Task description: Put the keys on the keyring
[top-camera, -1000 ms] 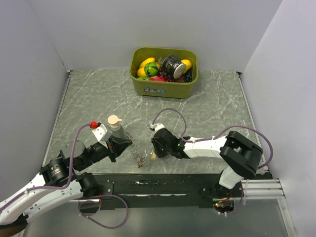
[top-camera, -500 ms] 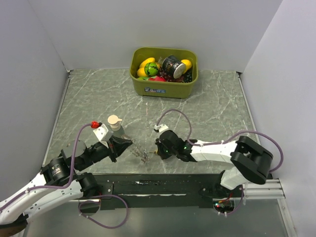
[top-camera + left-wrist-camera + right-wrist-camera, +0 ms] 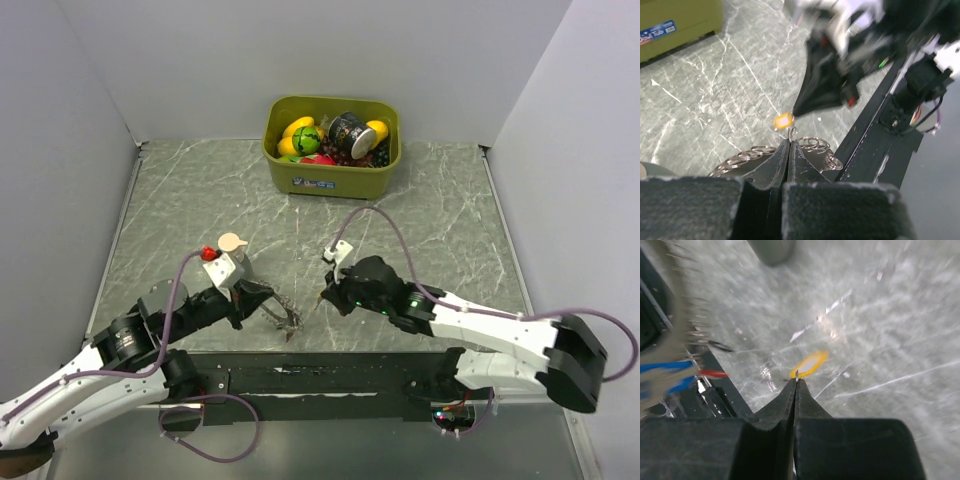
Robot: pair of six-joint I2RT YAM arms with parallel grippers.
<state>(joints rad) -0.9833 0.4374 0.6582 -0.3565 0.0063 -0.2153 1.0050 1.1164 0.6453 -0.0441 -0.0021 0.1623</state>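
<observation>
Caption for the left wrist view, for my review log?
Left gripper pinches the keyring while the right gripper presents the yellow key close to its tips.

An olive-green bin point(image 3: 330, 180) of toy fruit point(image 3: 300, 135) sits on the marbled table point(image 3: 440, 220).

Yellow tag on the key point(image 3: 809, 364) at the right gripper point(image 3: 795, 381); silvery keyring point(image 3: 812, 145) at the left gripper point(image 3: 789, 144); white-veined grey-green table point(image 3: 200, 200).
</observation>
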